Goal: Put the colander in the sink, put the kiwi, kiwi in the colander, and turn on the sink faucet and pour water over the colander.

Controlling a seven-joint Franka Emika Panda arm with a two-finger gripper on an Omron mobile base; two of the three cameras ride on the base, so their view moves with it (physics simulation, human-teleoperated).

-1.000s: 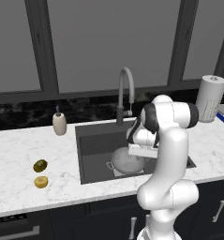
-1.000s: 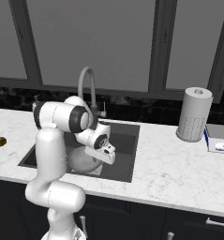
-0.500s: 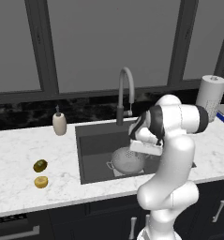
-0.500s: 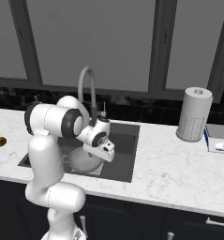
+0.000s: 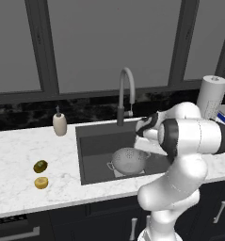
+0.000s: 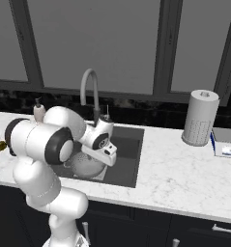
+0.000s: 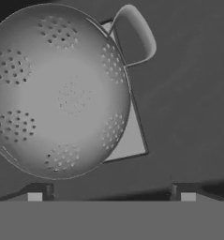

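The colander (image 5: pixel 129 160) is sitting upright on the sink (image 5: pixel 92 146) floor, ready for fruit. The fingers (image 7: pixel 35 193) are spread wide and empty above it, while both kiwis (image 5: pixel 40 166) are lying on the counter (image 5: pixel 20 155), well left of the sink.

Brushed, perforated metal colander (image 7: pixel 62 93) — matt dark sink (image 5: pixel 92 146) — glossy veined marble counter (image 5: pixel 20 155)
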